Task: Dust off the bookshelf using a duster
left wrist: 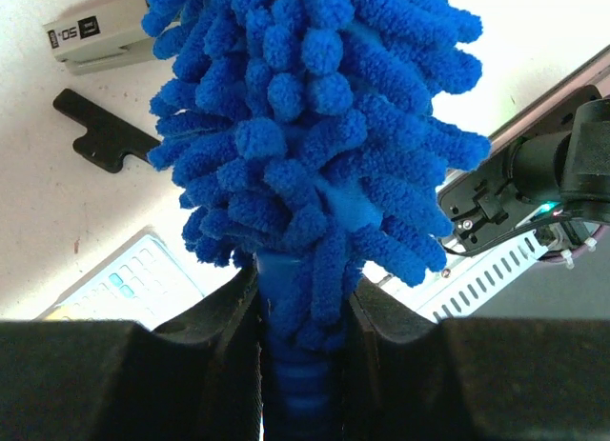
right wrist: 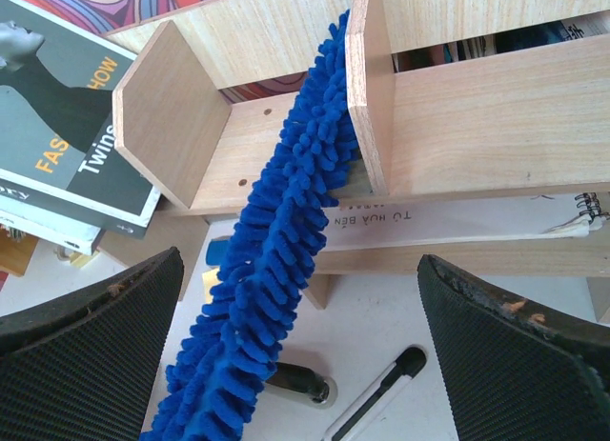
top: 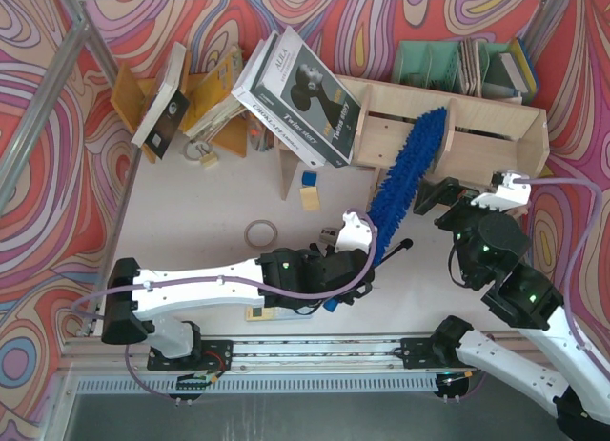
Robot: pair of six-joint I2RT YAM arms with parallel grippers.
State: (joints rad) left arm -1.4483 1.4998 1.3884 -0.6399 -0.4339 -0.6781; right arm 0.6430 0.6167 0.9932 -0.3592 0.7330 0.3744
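One duster [top: 408,165], blue and fluffy: handle clamped tight in the left gripper [left wrist: 303,317], head running straight out from it and slanting up into an open compartment of the bookshelf [top: 481,127], pressed along one upright divider. One right gripper [right wrist: 300,350]: jaws spread wide, nothing held, standing just right of the duster's middle, facing the shelf front

Bright blue duster [top: 408,167], pale bookshelf [top: 496,127]
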